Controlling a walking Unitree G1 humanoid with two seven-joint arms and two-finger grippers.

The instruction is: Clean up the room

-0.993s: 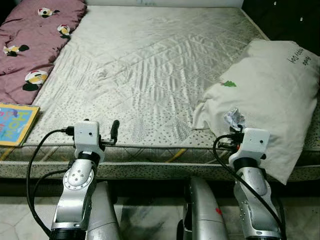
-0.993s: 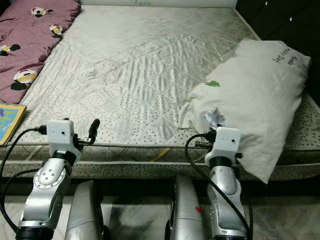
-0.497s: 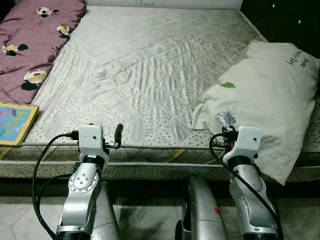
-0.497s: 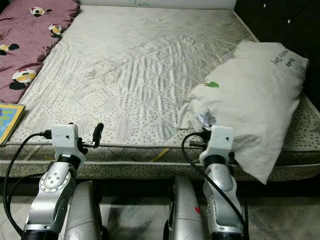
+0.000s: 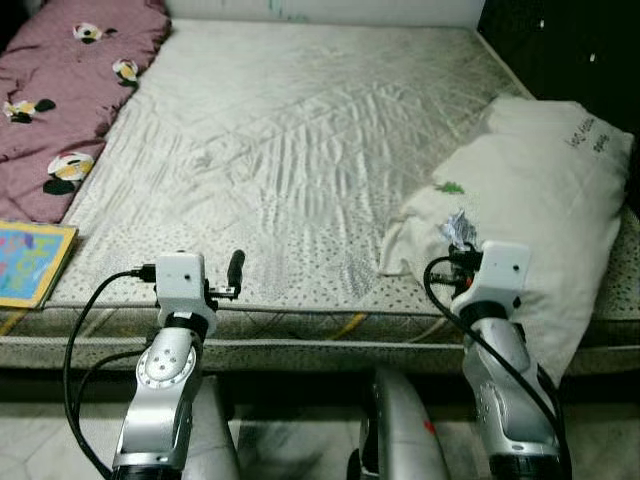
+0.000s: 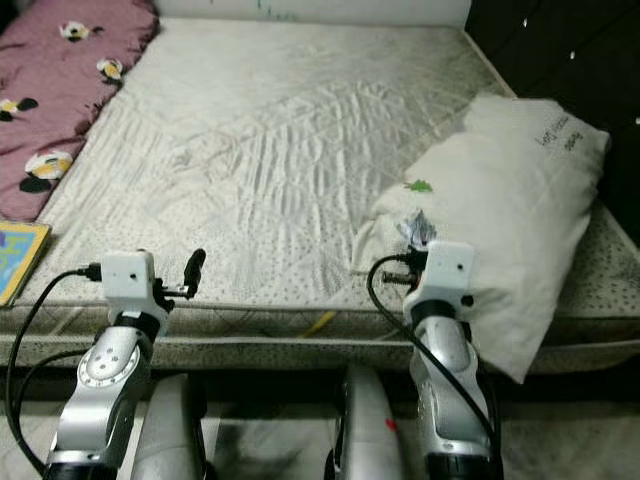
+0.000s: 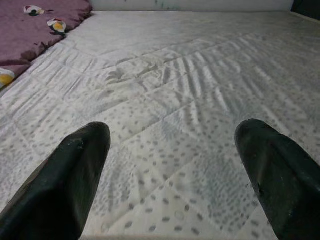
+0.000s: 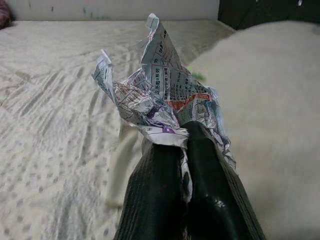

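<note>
A crumpled piece of printed paper (image 8: pixel 160 100) is pinched between the two fingers of my right gripper (image 8: pixel 184 150), which is shut on it. In the head views that paper (image 5: pixel 459 228) shows just above the right wrist, in front of a white pillow (image 5: pixel 540 190) on the bed's right side. My left gripper (image 7: pixel 170 150) is open above the front edge of the bare mattress (image 5: pixel 300 130), with nothing between its fingers (image 7: pixel 75 165).
A maroon blanket with cartoon prints (image 5: pixel 70 90) lies along the bed's left side. A colourful book (image 5: pixel 30 262) rests at the front left corner. Dark furniture (image 5: pixel 570 50) stands at the back right. The mattress edge (image 5: pixel 300 325) runs just ahead of both arms.
The camera has shifted, so the bed sits slightly lower and farther in view. Both arms keep their pose, and the right gripper still holds the paper.
</note>
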